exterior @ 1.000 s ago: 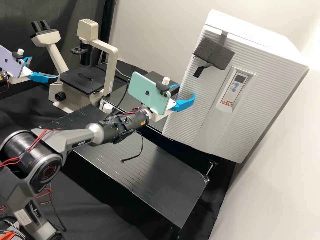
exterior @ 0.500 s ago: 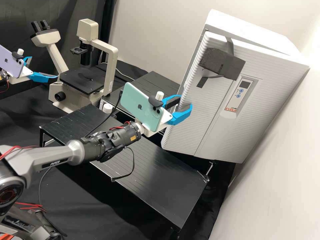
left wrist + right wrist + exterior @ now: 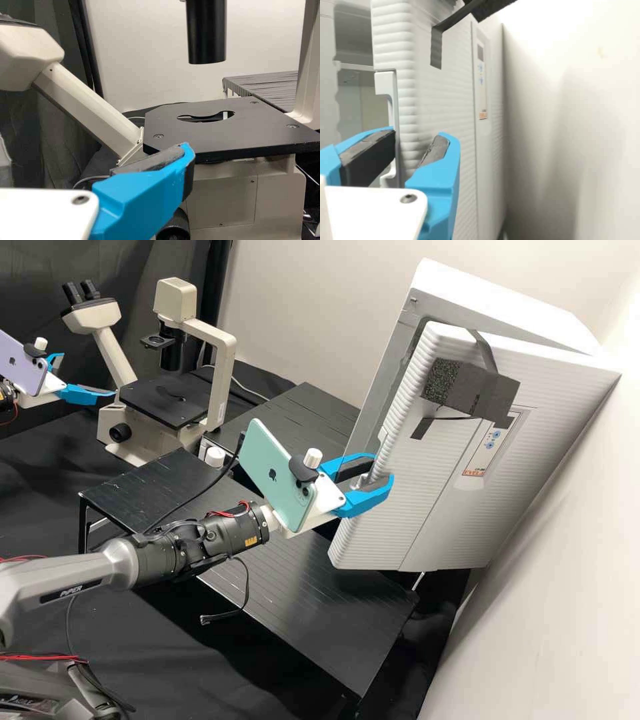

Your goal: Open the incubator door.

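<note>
The incubator door stands ajar, swung away from the white incubator body. My right gripper is at the door's free edge, one finger on each side. In the right wrist view, my right gripper is open around the edge of the door, with its inner finger beside the recessed handle. Through the gap, part of the interior shows. My left gripper stands open near the microscope, holding nothing; in the left wrist view one finger shows.
A beige microscope with a black stage stands behind the arms. A low black bench lies below the right arm. Dark foam is strapped to the door's upper part. A pale wall rises at the right.
The door was closed a second ago and has swung outward, opening a gap beside the incubator body. My right gripper has drawn back with its edge; the left arm has stayed still.
</note>
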`<control>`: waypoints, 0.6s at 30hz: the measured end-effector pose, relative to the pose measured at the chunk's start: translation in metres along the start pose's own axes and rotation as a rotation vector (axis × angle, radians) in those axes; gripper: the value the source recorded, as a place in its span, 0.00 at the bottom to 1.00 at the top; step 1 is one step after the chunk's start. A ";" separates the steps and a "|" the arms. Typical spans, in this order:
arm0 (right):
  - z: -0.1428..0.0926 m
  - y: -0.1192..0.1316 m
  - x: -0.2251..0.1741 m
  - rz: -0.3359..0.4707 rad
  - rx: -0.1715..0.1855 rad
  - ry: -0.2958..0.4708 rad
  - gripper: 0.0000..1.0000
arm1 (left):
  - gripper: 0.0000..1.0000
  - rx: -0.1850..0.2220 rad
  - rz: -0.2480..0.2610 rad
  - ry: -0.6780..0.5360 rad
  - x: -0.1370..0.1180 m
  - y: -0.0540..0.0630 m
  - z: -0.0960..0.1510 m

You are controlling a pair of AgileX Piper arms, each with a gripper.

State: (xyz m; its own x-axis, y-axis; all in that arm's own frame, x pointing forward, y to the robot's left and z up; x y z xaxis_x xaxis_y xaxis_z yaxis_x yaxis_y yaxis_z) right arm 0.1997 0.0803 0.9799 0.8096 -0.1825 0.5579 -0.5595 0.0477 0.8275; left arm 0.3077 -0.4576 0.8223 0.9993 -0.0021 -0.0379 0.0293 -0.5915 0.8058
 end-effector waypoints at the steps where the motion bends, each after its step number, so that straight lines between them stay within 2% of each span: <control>1: 0.001 0.001 0.000 0.003 -0.014 -0.010 1.00 | 1.00 0.000 0.000 0.000 0.000 0.000 0.000; 7: 0.008 0.011 -0.003 0.054 -0.042 -0.075 1.00 | 1.00 0.000 0.000 0.000 0.000 0.000 0.000; 9: 0.012 0.016 -0.007 0.098 -0.046 -0.101 1.00 | 1.00 0.000 0.000 0.000 0.000 0.000 0.000; 11: 0.016 0.022 -0.009 0.152 -0.031 -0.133 1.00 | 1.00 0.000 0.000 0.000 0.000 0.000 0.000; 14: 0.025 0.031 -0.012 0.267 0.017 -0.222 1.00 | 1.00 0.000 0.000 0.000 0.000 0.000 0.000; 16: 0.031 0.033 -0.015 0.301 0.044 -0.275 1.00 | 1.00 0.000 0.000 0.000 0.000 0.000 0.000; 18: 0.033 0.031 -0.018 0.319 0.068 -0.296 1.00 | 1.00 0.000 0.000 0.000 0.000 0.000 0.000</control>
State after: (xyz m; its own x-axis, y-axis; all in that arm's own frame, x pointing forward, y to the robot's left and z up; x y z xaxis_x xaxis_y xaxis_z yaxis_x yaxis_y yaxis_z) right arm 0.1615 0.0525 0.9937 0.5140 -0.4435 0.7343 -0.7917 0.0842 0.6050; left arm 0.3077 -0.4576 0.8223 0.9993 -0.0021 -0.0379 0.0293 -0.5915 0.8058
